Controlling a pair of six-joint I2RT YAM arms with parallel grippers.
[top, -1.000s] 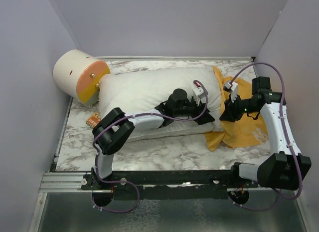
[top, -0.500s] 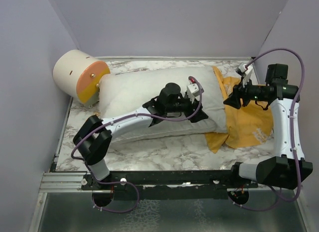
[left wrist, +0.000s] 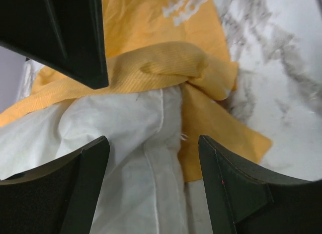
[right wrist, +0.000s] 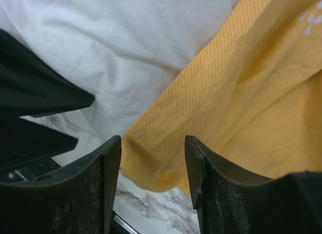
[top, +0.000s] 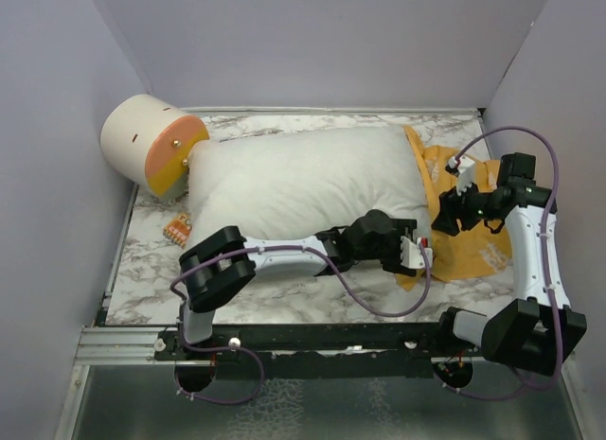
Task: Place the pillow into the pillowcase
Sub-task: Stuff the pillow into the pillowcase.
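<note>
The white pillow (top: 303,180) lies across the marble table, its right end at the mouth of the orange-yellow pillowcase (top: 473,246). My left gripper (top: 421,254) is at the pillow's near right corner. In the left wrist view it (left wrist: 153,158) is open, and the pillow's seamed corner (left wrist: 126,143) lies between the jaws, with the pillowcase hem (left wrist: 166,68) bunched just beyond. My right gripper (top: 445,218) hangs over the pillowcase's left edge. In the right wrist view it (right wrist: 152,163) is open, with a fold of the pillowcase (right wrist: 241,93) sagging between its fingers beside the pillow (right wrist: 126,43).
A cream-and-orange cylinder (top: 151,147) lies at the back left against the pillow's end. A small orange item (top: 176,230) sits on the table (top: 312,293) near the left wall. Grey walls close in three sides. The left arm (right wrist: 30,108) crosses the right wrist view.
The left arm came off the top of the pillow and moved to its near right corner, jaws wider. The right gripper opened and shifted a little over the pillowcase edge.
</note>
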